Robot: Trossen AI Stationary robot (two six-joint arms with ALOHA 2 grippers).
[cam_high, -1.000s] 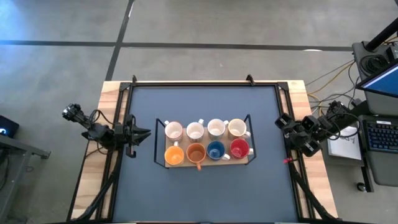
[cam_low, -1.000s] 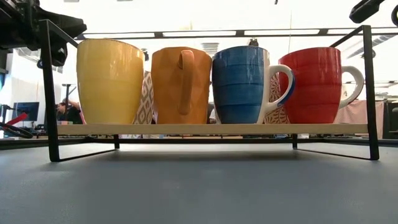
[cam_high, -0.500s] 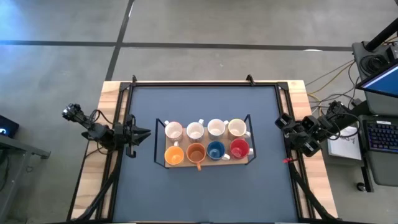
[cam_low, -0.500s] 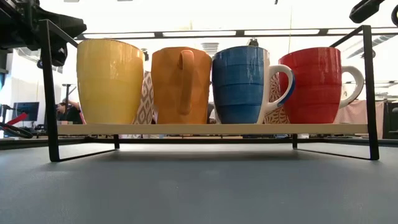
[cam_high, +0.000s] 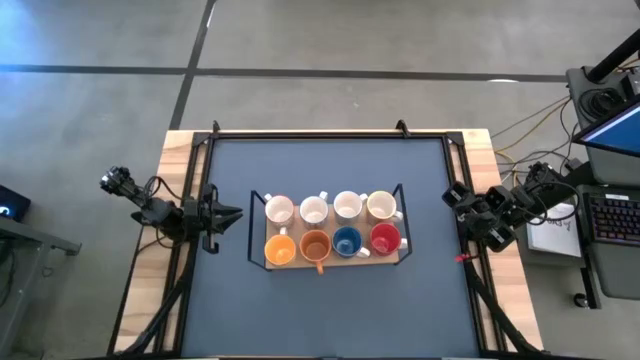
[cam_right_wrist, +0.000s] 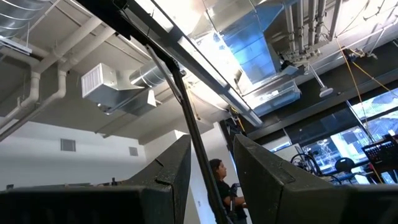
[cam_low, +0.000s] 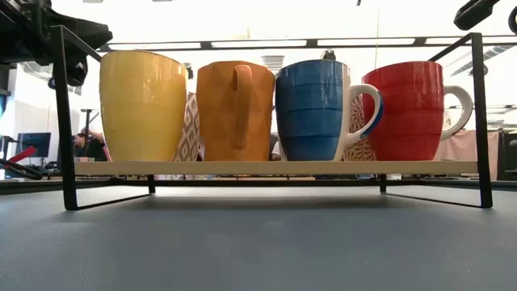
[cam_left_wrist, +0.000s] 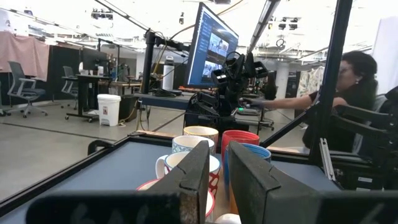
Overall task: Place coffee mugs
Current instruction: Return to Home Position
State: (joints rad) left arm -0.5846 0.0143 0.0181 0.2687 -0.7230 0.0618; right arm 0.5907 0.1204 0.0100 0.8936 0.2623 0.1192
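Observation:
Eight coffee mugs stand upright on a wooden board (cam_low: pixel 283 167) inside a black wire frame (cam_high: pixel 252 225) at the table's middle. The far row holds several white and cream mugs (cam_high: pixel 314 209). The near row holds a yellow-orange mug (cam_low: pixel 143 105), an orange mug (cam_low: pixel 235 109), a blue mug (cam_low: pixel 311 109) and a red mug (cam_low: pixel 416 109). My left gripper (cam_high: pixel 235 212) rests at the table's left edge, pointing at the mugs, its fingers (cam_left_wrist: pixel 219 149) a little apart with nothing between them. My right gripper (cam_high: pixel 450 195) stays at the right edge, tilted up, open (cam_right_wrist: pixel 211 146) and empty.
A dark mat (cam_high: pixel 330 310) lies bare all around the rack. Black rails (cam_high: pixel 330 133) run along the table's far and side edges. A keyboard and screen (cam_high: pixel 610 215) stand beyond the right edge, where a person (cam_left_wrist: pixel 348 99) shows in the left wrist view.

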